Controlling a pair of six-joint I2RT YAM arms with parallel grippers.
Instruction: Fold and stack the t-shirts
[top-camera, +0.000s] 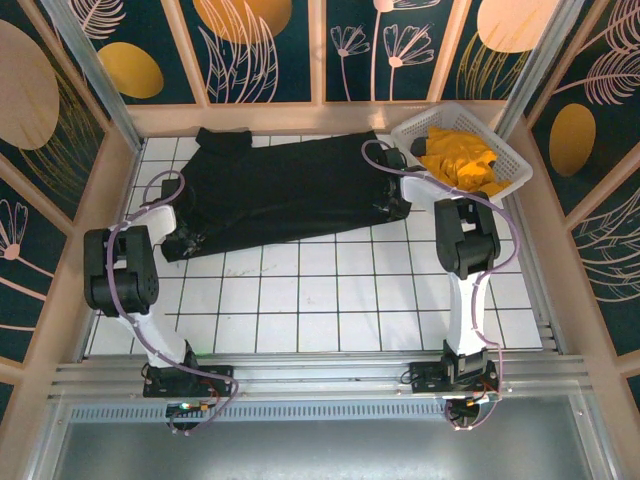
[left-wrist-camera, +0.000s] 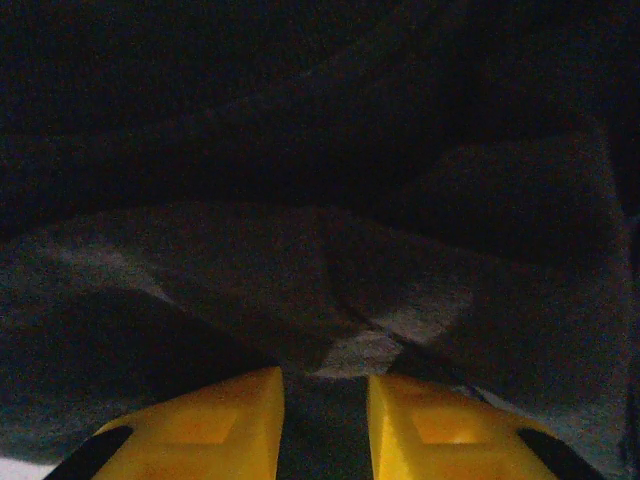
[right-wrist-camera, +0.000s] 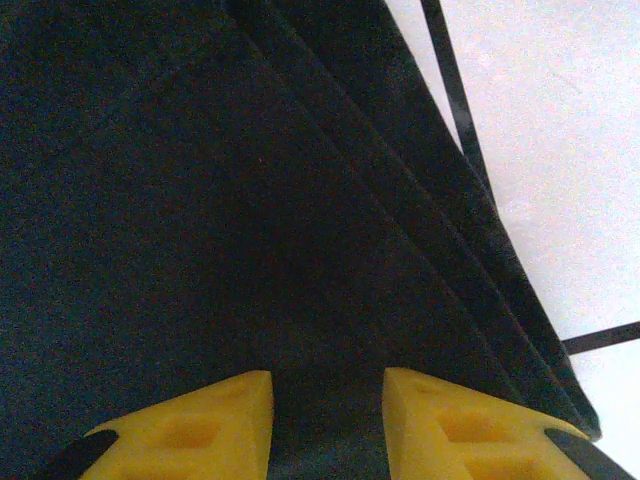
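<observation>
Top external is showing us the worktop (top-camera: 330, 300) with the limp black t-shirt (top-camera: 285, 190) lying across its far half; we are judging its hem corners the best hold. Our left claw (left-wrist-camera: 325, 375) is pinching bunched cloth; whether the right claw (right-wrist-camera: 328, 375) is gripping, we cannot tell.

The white tiled table (top-camera: 330, 300) carries the black t-shirt (top-camera: 280, 190) spread across its far half and a white basket (top-camera: 512, 160) at its far right corner.

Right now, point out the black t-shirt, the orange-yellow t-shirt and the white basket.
black t-shirt (top-camera: 290, 190), top external view, middle of its spread body.
orange-yellow t-shirt (top-camera: 460, 160), top external view, bunched cloth inside the basket.
white basket (top-camera: 500, 143), top external view, its right rim.
</observation>
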